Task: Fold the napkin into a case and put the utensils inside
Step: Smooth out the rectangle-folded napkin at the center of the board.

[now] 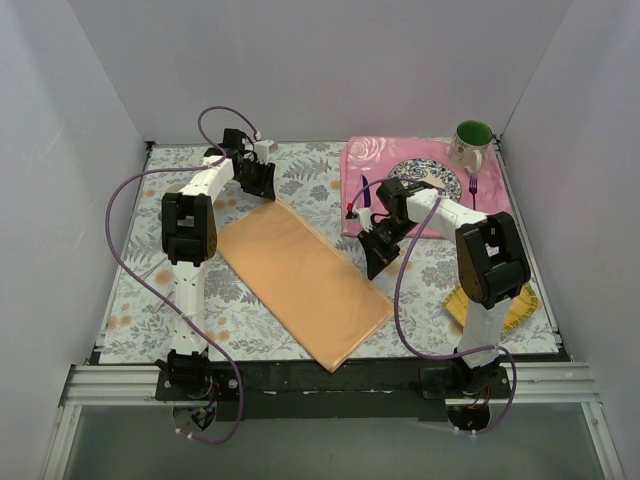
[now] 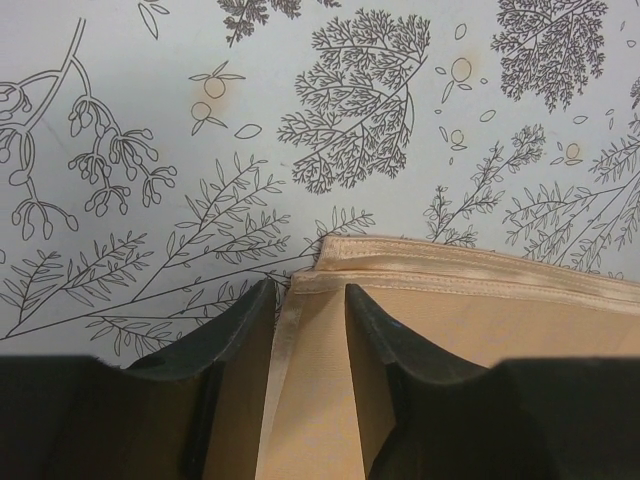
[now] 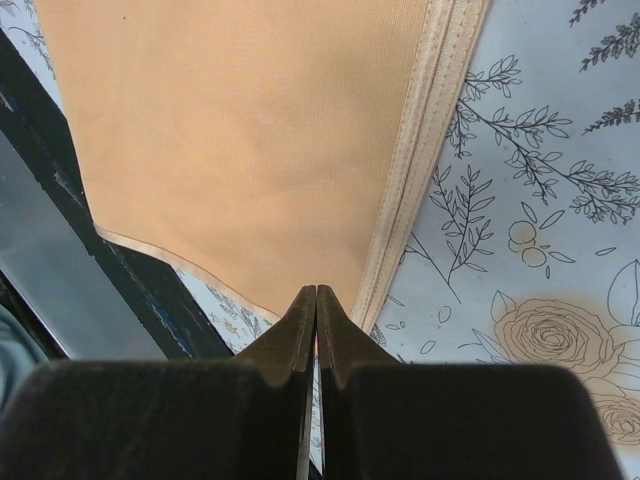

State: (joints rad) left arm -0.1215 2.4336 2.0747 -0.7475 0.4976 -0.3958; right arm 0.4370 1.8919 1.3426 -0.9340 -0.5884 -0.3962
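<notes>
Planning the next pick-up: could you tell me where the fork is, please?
Top view: the fork lies on the pink placemat, far right, beside the plate and near the mug.

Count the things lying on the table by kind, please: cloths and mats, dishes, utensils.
Cloths and mats: 3 (napkin, pink placemat, yellow mat)
Dishes: 2 (plate, mug)
Utensils: 2 (fork, knife)
Total: 7

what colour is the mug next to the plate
The mug is green inside and pale cream outside, which shows best in the top external view.
</notes>
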